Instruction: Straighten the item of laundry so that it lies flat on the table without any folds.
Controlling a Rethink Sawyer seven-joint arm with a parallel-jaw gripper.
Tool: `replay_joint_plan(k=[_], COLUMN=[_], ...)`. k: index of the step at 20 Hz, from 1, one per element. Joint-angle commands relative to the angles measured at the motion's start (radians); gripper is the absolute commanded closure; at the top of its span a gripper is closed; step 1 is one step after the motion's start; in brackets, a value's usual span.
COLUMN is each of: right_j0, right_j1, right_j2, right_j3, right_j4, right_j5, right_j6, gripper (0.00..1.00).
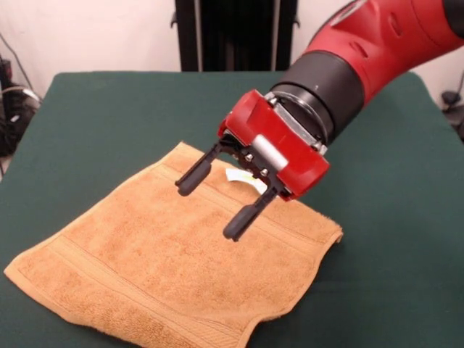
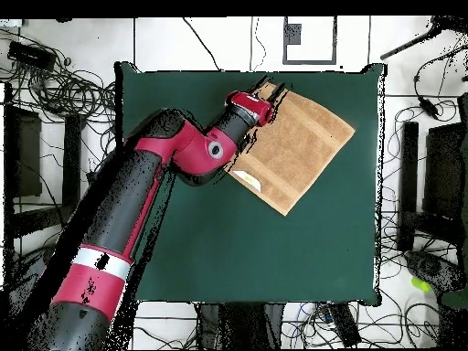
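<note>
The red-and-black pincer (image 1: 214, 205) hangs released, fingers spread, well above the square orange-tan terry towel (image 1: 167, 261) lying flat beneath it on the dark green cloth table (image 1: 94, 123).

Looks like a robotics lab: green-cloth tabletop (image 2: 210, 247) in a bare white room, tangled cables (image 2: 64, 87) all over the floor, dark equipment racks (image 2: 23, 164) at both sides, black stand (image 1: 233, 35) behind, red/black industrial arm (image 2: 137, 210) at the tabletop.
</note>
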Motion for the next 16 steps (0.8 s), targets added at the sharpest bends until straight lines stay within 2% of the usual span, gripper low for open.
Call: replay_joint_plan(k=[1,2,3,4,6,10,12,13,16], right_j0=[-0.002,-0.023,-0.059,-0.088,-0.128,-0.178,-0.186,-0.219,-0.273], right_j1=[-0.028,-0.071,-0.131,-0.175,-0.229,-0.289,-0.299,-0.316,-0.394], right_j2=[0.156,0.226,0.331,0.408,0.499,0.577,0.611,0.629,0.694], right_j3=[-0.037,-0.006,0.035,0.070,0.121,0.177,0.170,0.172,0.262], right_j4=[0.076,0.129,0.195,0.236,0.272,0.300,0.316,0.315,0.346], right_j5=[-0.015,-0.010,0.029,0.069,0.119,0.198,0.245,0.232,0.217], right_j6=[-0.406,-0.483,-0.629,-0.723,-0.842,-1.045,-1.143,-1.190,-1.266], gripper=[0.00,0.00,0.00,0.00,0.00,0.00,0.00,0.00,0.00])
